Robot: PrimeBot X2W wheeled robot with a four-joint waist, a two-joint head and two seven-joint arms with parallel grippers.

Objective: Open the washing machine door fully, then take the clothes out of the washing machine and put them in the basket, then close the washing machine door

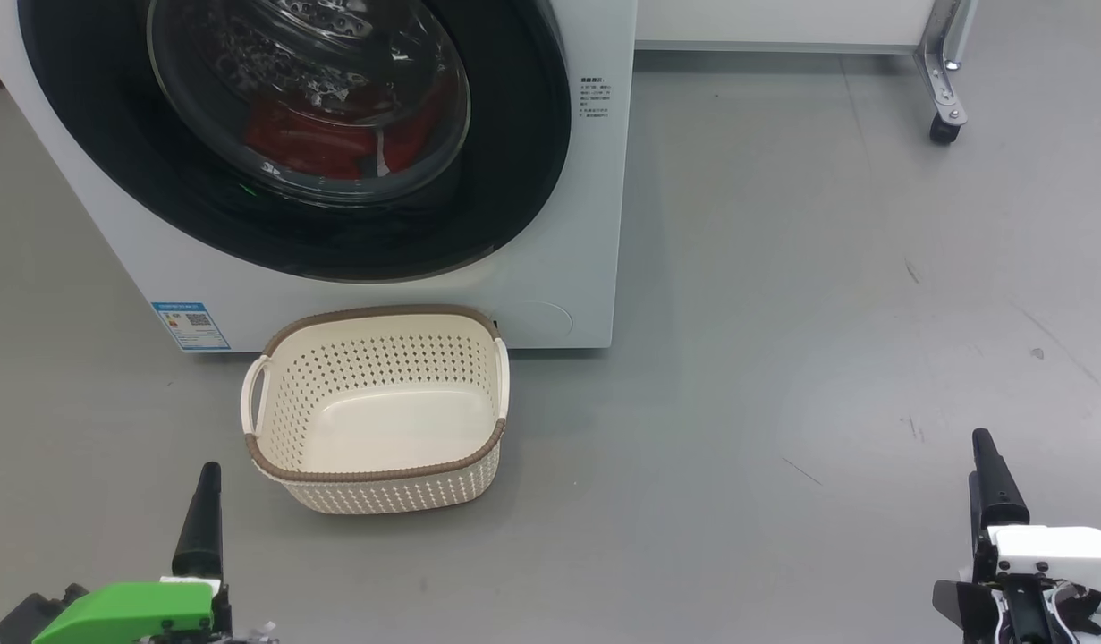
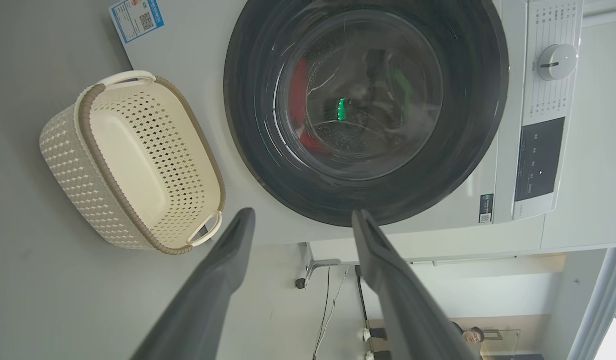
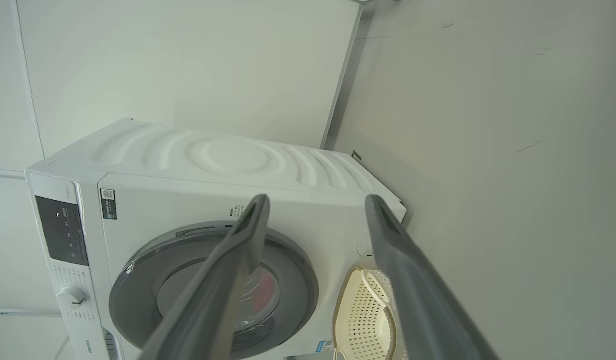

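The washing machine (image 1: 568, 268) stands at the top left, a white box with a blue label. Its door (image 1: 514, 179), black-rimmed with a glass bowl, lies flat against the front. Red clothes (image 1: 309, 143) show through the glass at the bottom of the drum. The cream basket (image 1: 380, 490) sits empty on the floor right in front of the machine. My left gripper (image 2: 302, 213) is open and holds nothing; one dark finger (image 1: 201, 519) rises at the lower left, just left of the basket. My right gripper (image 3: 317, 199) is open too, its finger (image 1: 993, 483) far off at the lower right.
Bare grey floor (image 1: 783, 313) stretches right of the machine. A metal leg on a caster (image 1: 944, 112) stands at the back right under a white unit. The machine's dial (image 2: 555, 62) and dark panel are above the door. A person (image 2: 470, 334) is far off.
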